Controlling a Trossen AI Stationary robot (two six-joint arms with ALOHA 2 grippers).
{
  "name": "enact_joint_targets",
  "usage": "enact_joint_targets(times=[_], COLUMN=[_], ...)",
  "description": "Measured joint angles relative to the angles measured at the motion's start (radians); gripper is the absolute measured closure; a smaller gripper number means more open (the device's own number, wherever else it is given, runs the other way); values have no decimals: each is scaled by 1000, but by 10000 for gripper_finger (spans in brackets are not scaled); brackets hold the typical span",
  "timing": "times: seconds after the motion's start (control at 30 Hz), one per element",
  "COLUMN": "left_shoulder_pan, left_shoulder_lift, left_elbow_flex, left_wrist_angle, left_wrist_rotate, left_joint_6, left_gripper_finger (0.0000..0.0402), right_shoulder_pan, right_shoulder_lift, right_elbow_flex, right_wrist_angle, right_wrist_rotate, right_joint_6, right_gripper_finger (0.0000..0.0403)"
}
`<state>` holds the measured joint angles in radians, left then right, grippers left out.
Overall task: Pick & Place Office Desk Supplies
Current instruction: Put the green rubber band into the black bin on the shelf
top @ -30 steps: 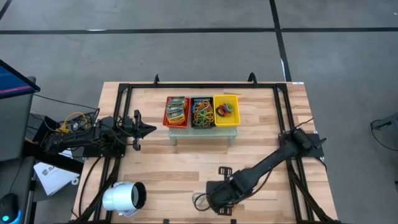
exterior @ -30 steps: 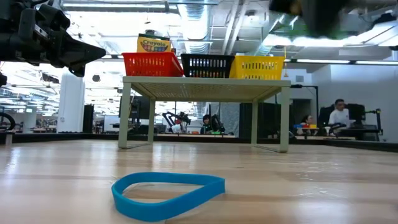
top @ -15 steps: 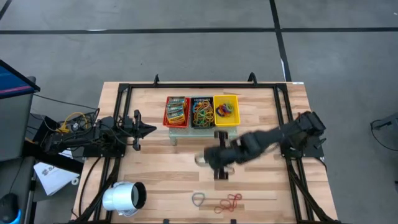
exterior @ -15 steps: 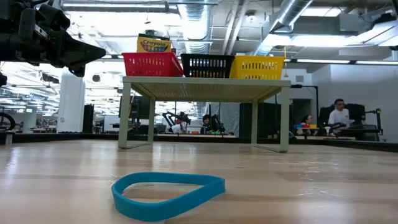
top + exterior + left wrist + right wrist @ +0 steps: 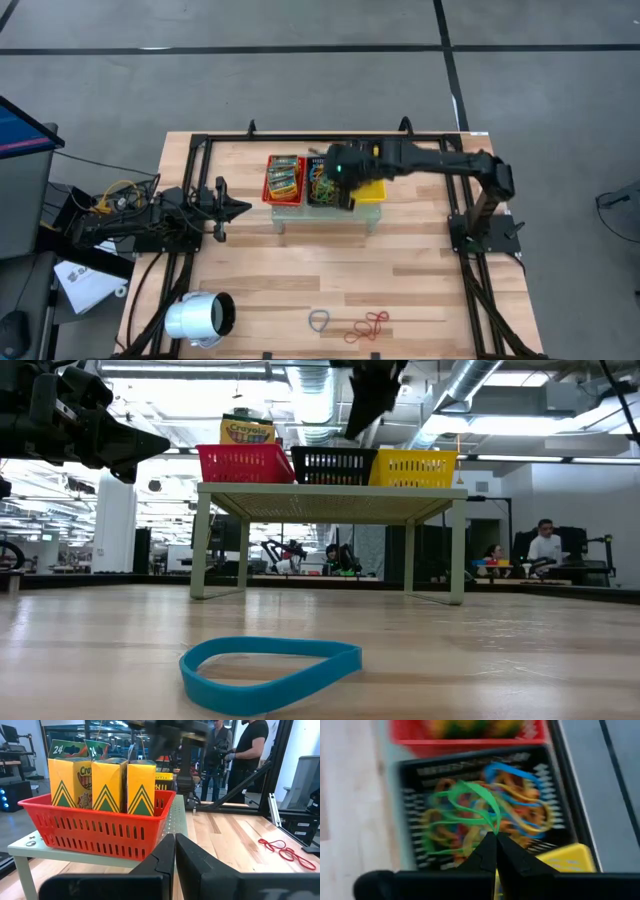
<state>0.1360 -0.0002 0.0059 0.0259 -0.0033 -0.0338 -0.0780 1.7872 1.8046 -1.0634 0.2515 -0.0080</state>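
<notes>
Right wrist view gives us a green rubber band [image 5: 470, 802] pinched between the closed fingertips of the right end effector [image 5: 496, 836], its loop hanging just ahead of them. Directly beneath it we see the black basket [image 5: 415, 772], filled with more rubber bands [image 5: 520, 815] in blue, yellow and orange. To one side of that end effector sits the red basket [image 5: 283, 178] holding green-yellow packets [image 5: 107, 785]; to the other side, the yellow basket [image 5: 368, 189]. All three baskets stand on a small raised stand [image 5: 330, 495] on the surface [image 5: 420, 280]. Well away from the right end effector [image 5: 343, 178], near the front edge, we see a blue band [image 5: 270, 670] and red bands [image 5: 368, 326] lying loose. Our left end effector [image 5: 235, 208] waits closed, beside the stand, near the red basket.
</notes>
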Motion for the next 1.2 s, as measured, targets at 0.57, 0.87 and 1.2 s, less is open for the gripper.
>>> enact_joint_targets(times=[0.57, 0.87, 1.2], left_shoulder_pan=[0, 0, 0], left_shoulder_lift=[0, 0, 0], left_elbow_flex=[0, 0, 0], left_wrist_angle=[0, 0, 0], left_wrist_rotate=[0, 0, 0], left_joint_6=[0, 0, 0], left_gripper_finger=[394, 394, 394], right_shoulder_pan=[-139, -141, -164], right_shoulder_lift=[12, 92, 95], right_elbow_flex=[1, 0, 0], right_wrist_angle=[93, 90, 85], right_wrist_rotate=[-79, -70, -27], right_joint_6=[5, -20, 8], right_gripper_finger=[403, 399, 363])
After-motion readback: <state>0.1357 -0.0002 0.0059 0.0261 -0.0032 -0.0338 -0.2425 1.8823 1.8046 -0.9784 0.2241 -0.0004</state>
